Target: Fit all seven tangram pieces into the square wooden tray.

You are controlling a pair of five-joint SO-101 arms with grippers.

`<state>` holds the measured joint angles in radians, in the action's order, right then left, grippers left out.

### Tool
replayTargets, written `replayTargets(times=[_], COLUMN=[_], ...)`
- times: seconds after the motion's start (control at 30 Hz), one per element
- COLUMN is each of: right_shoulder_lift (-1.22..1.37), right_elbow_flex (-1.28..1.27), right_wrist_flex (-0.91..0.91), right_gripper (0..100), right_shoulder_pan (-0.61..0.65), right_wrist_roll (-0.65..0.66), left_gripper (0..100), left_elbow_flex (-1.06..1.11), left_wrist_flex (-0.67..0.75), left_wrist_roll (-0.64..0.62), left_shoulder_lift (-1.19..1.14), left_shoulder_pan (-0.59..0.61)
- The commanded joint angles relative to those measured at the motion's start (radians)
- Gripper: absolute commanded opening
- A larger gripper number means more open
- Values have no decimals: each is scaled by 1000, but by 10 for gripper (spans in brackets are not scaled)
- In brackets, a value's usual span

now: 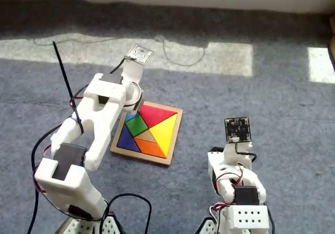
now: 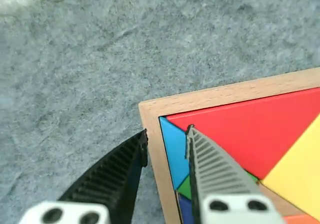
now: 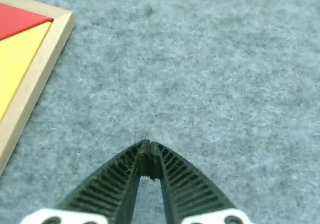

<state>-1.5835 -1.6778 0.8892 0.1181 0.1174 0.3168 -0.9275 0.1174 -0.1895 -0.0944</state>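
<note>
The square wooden tray (image 1: 177, 134) lies on the grey carpet, filled with coloured tangram pieces: red (image 1: 157, 114), yellow (image 1: 164, 132), orange (image 1: 151, 147), green (image 1: 136, 125) and blue (image 1: 126, 140). My left gripper (image 2: 166, 138) hangs over the tray's corner (image 2: 150, 115), open, one finger outside the rim and the other above the light blue piece (image 2: 174, 144). Nothing is between its fingers. My right gripper (image 3: 148, 146) is shut and empty over bare carpet, to the right of the tray (image 3: 37, 78). The left arm (image 1: 99, 113) hides the tray's left corner from above.
Grey carpet (image 1: 261, 103) surrounds the tray, with a sunlit band at the back (image 1: 209, 58). A thin cable (image 1: 178, 53) lies on the floor behind the tray. The right arm (image 1: 236, 187) stays folded near its base, apart from the tray.
</note>
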Motion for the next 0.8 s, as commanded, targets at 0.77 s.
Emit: replayTargets(times=[0.77], right_shoulder_lift=[-12], right_elbow_flex=[-117], right_wrist_flex=[-1], right_gripper=[9], right_shoulder_pan=[8], right_wrist_roll=[-5], left_gripper=[146], left_elbow_flex=[292], left_wrist_flex=[-66], left_wrist_roll=[-2], left_shoulder_lift=[274], left_shoulder_pan=[-22])
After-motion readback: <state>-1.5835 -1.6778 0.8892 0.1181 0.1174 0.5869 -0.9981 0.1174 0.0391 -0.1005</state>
